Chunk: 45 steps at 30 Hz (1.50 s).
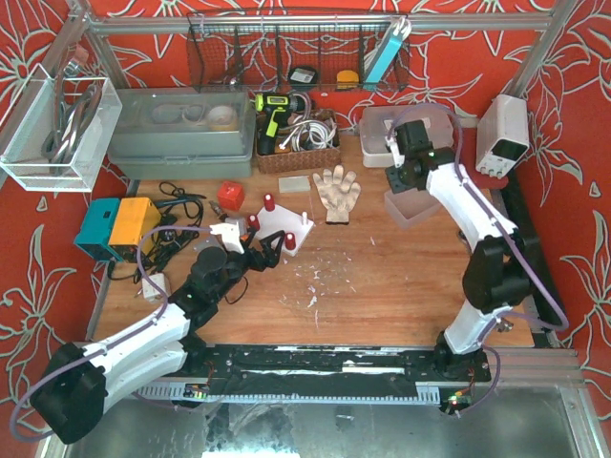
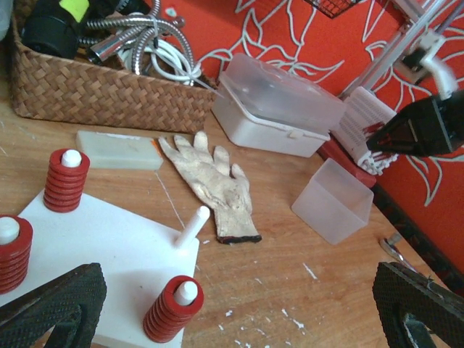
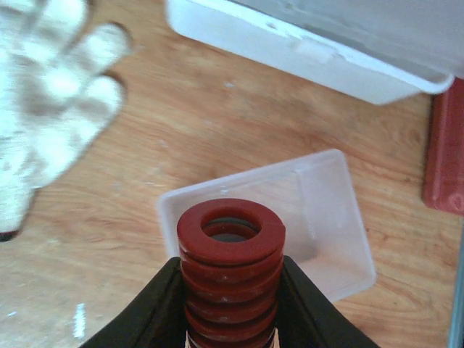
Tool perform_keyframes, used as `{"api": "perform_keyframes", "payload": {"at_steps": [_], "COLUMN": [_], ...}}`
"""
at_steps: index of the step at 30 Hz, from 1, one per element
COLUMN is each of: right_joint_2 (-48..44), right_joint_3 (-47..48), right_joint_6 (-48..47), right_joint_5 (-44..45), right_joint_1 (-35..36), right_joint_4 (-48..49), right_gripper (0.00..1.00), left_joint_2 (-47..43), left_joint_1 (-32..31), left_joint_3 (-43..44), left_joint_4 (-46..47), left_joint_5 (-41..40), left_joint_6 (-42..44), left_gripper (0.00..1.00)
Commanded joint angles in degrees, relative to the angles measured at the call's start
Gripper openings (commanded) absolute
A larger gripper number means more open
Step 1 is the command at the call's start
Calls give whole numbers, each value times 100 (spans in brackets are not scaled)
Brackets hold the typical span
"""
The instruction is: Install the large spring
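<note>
Right hand (image 3: 230,293) clamps large red coil spring (image 3: 230,232), well right of white plastic peg plate (image 2: 109,243). Left hand (image 1: 246,256), spread wide, sits just beside plate.

- We see a wooden table (image 1: 382,286) flecked with pale scraps.
- On it we find a white peg plate (image 2: 109,246), a pale work glove (image 2: 214,185) and a flat white block (image 2: 119,150) near the glove.
- Behind these we note a wicker basket (image 2: 109,94), a lidded white box (image 2: 275,105) and a clear tub (image 2: 333,199).

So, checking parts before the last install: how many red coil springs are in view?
4. Three red coil springs sit on the white plate's pegs; a fourth spring is in the right gripper. Others may be hidden.
</note>
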Motion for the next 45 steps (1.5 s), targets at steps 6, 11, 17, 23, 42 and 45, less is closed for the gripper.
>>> {"api": "perform_keyframes", "payload": {"at_steps": [6, 11, 17, 23, 42, 45], "right_joint_2": [-1828, -2740, -3191, -3398, -3033, -2998], "right_joint_3": [-1936, -3159, -3944, -4627, -4650, -4639], "right_joint_6": [-87, -232, -397, -369, -1091, -1111], "right_joint_5": [-719, -1143, -1618, -1980, -968, -883], "right_joint_1": [1094, 1608, 2201, 2517, 3703, 3732], "right_joint_4": [2112, 3259, 4109, 5019, 5309, 5310], "right_gripper": [0, 0, 0, 0, 0, 0], "left_joint_2": [179, 385, 730, 1078, 2271, 2377], "left_joint_1": [-9, -9, -19, -18, -192, -210], "left_joint_3": [153, 481, 1374, 2482, 3988, 4016], "left_joint_4": [311, -11, -1025, -2388, -4355, -4371], "left_joint_5": [493, 905, 1510, 2057, 2497, 2634], "left_joint_6": [253, 178, 5, 301, 1015, 1038], "left_gripper": [87, 79, 69, 68, 56, 58]}}
